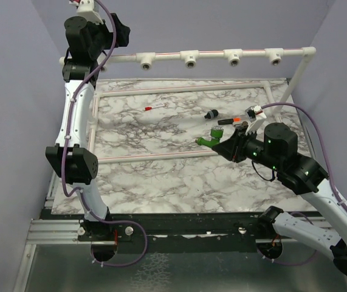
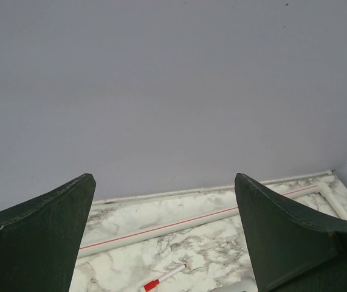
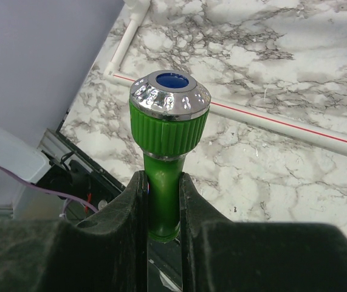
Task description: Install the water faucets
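Above the marble board (image 1: 161, 176), green faucet (image 3: 168, 115) tight in right hand (image 3: 163, 198), black fitting (image 1: 210, 114) beyond; left hand (image 2: 164, 201) wide.

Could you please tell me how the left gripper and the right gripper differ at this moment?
The left gripper stands wide open and empty; the right gripper is shut on the green faucet. The left one is raised, facing a grey wall; the right one is held high over the marble table. Both have dark fingers.
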Controlling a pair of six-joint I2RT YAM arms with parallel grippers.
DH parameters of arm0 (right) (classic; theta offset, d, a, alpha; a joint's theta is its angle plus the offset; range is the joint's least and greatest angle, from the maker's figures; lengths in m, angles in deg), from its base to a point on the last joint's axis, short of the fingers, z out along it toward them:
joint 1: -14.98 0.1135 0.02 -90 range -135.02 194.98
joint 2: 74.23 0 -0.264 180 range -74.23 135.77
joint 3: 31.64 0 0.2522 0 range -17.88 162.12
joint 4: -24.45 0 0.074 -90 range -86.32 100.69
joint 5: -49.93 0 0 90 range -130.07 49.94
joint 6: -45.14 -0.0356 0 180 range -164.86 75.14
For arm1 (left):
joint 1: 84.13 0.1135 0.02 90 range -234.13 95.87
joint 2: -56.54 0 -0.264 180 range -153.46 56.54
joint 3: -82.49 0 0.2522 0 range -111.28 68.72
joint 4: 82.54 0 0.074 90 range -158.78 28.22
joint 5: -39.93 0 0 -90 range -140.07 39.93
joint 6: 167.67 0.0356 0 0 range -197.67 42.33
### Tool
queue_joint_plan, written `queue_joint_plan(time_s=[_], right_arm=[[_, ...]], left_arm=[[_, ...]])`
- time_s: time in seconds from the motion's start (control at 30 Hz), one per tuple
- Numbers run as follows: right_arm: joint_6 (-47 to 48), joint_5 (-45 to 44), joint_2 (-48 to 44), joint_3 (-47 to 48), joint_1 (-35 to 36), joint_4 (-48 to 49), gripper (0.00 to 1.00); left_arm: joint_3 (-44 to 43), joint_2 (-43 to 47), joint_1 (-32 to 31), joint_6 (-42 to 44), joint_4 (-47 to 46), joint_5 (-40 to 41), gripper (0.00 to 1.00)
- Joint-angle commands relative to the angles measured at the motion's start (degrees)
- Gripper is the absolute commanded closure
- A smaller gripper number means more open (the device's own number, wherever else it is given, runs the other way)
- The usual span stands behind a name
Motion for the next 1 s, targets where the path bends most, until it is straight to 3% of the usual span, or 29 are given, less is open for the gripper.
queue_joint_plan(time_s=[0.0, 0.27, 0.67, 0.97], right_arm=[[-0.96, 0.9, -0.86, -0.22, 0.0, -0.53, 1.0], [-1.93, 0.49, -0.58, -0.6, 0.03, -0.52, 1.0], [-2.9, 0.93, -0.45, -0.6, 0.0, -1.09, 1.0], [-3.67, 1.76, -0.35, -1.62, 0.0, 0.09, 1.0]], left_arm=[[-0.68, -0.48, 3.18, -2.75, -2.74, -2.66, 0.03], [1.43, -2.28, 8.77, -9.22, -3.85, -6.58, 0.03], [3.75, -7.88, 15.18, -23.69, -11.59, -22.37, 0.03], [2.74, -6.88, 15.44, -19.47, -3.48, -23.3, 0.03]])
